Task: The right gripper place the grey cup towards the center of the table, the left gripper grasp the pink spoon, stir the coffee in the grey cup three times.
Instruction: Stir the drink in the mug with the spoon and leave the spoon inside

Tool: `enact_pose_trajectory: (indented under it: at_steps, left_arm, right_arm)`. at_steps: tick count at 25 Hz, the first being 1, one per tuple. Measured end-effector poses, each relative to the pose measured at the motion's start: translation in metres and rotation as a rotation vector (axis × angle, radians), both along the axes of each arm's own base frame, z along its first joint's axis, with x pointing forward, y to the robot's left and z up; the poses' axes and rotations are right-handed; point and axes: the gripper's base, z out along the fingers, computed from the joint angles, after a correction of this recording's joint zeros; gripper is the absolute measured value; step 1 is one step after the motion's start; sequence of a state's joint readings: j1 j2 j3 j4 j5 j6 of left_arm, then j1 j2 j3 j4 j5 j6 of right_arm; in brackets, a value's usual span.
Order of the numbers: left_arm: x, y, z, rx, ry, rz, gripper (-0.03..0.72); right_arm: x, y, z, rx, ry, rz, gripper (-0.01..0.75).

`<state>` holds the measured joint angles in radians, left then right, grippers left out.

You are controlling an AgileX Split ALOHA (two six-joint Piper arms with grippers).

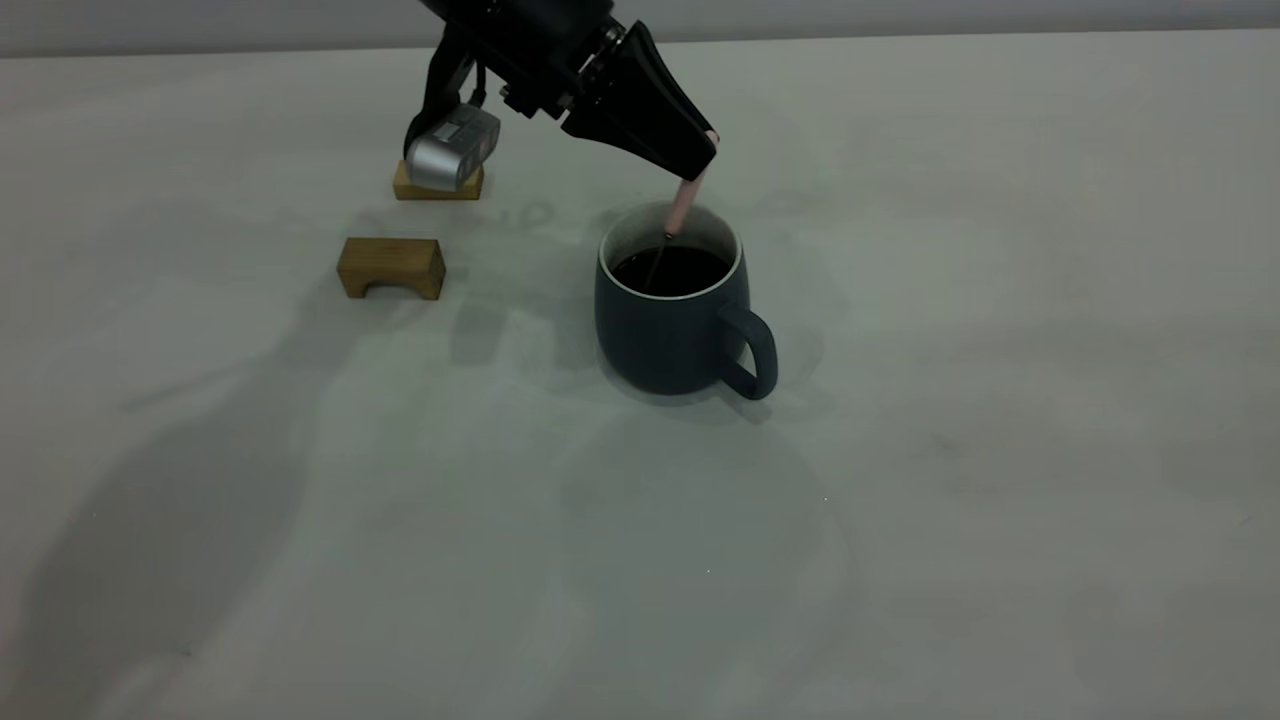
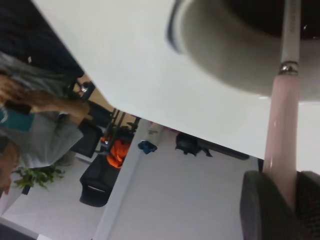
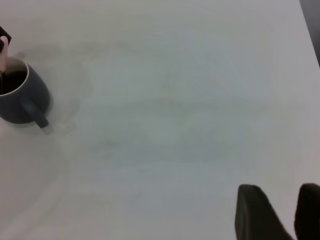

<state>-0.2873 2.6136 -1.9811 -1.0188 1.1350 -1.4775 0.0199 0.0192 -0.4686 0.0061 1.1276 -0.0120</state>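
Note:
The grey cup (image 1: 670, 330) stands upright near the middle of the table (image 1: 1000, 400), handle toward the front right, with dark coffee (image 1: 675, 270) inside. My left gripper (image 1: 705, 150) hangs just above the cup's far rim, shut on the pink spoon (image 1: 686, 205). The spoon's metal neck dips into the coffee and its bowl is hidden. In the left wrist view the pink handle (image 2: 282, 135) runs out from between the left gripper (image 2: 282, 200) toward the cup's white rim (image 2: 220, 55). The right gripper (image 3: 279, 189) is mostly shut and holds nothing, far from the cup (image 3: 20, 102).
Two brown wooden blocks sit left of the cup, an arch-shaped one (image 1: 391, 266) and a flat one (image 1: 438, 185) under the left arm's camera module. Bare table stretches right of and in front of the cup. A person (image 2: 40, 120) is beyond the table's edge.

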Motion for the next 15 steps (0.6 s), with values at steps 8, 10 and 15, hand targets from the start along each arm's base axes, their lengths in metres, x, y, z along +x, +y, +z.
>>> enact_pose_trajectory:
  at_steps: [8, 10, 15]
  left_arm:
    - [0.000, -0.018, 0.004, -0.088, -0.131, -0.030, 0.171]
    - [-0.004, -0.026, 0.005, -0.100, -0.126, -0.053, 0.171]
    - [-0.016, -0.034, 0.005, -0.096, -0.058, -0.112, 0.171]
  right_arm:
    - [0.000, 0.000, 0.000, 0.000, 0.000, 0.000, 0.238]
    - [0.000, 0.000, 0.000, 0.000, 0.000, 0.000, 0.238]
    - [0.000, 0.000, 0.000, 0.000, 0.000, 0.000, 0.238]
